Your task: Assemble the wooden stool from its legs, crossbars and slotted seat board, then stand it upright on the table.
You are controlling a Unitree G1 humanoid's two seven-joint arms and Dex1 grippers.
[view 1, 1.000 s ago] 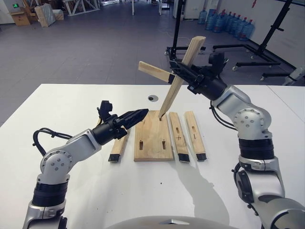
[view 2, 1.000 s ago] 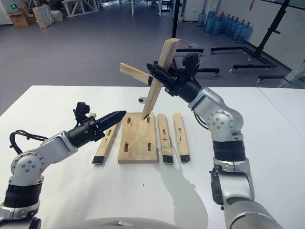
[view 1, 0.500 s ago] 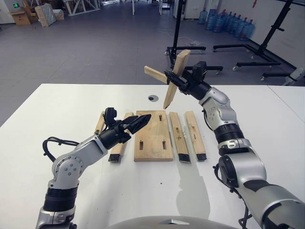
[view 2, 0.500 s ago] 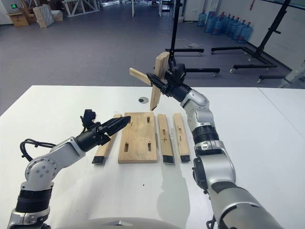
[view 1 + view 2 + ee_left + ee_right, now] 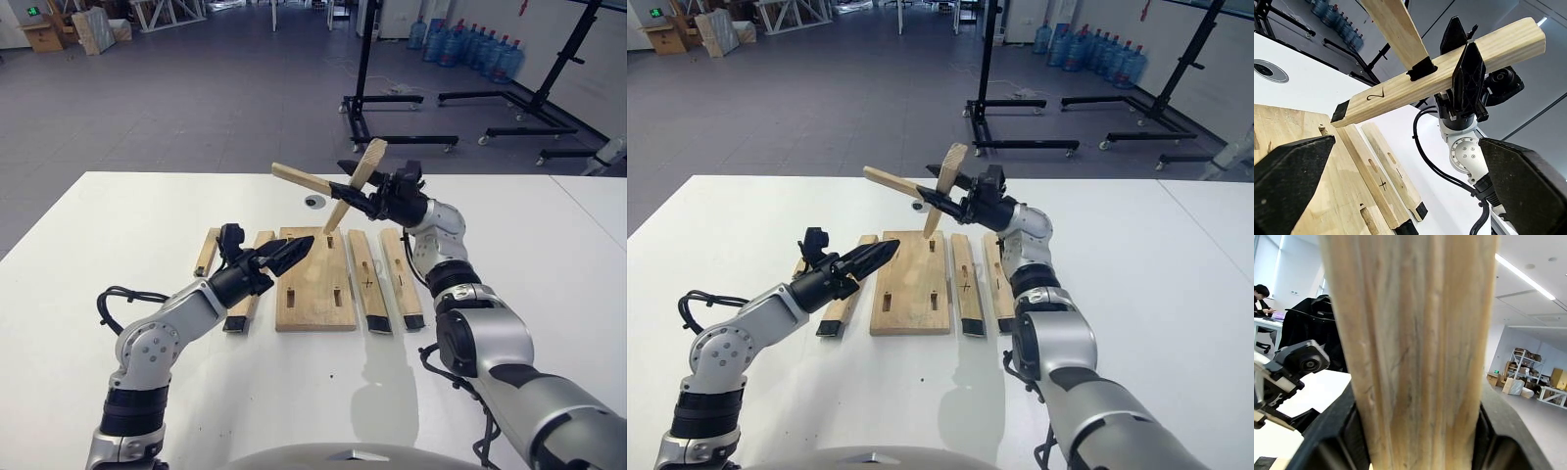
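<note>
Progress looks early: right pincer [image 5: 361, 196] grips a pale wooden leg [image 5: 371, 157] with a crossbar [image 5: 302, 177] pegged through it, tilted over the far end of the flat slotted seat board [image 5: 313, 289] on the white counter [image 5: 118, 225]. Left pincer [image 5: 302, 245], spread wide, hovers beside the board. Three loose legs [image 5: 367, 279] lie unfitted. The held leg's tip might be touching the board, hard to tell.

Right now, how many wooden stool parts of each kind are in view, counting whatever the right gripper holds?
Flat slotted wooden seat board: 1
Long wooden legs with black tips: 4, three lying on the white table at and, one in the right gripper
Short wooden crossbars: 2, one fitted into the held leg, one lying at the far left
Total: 7
</note>
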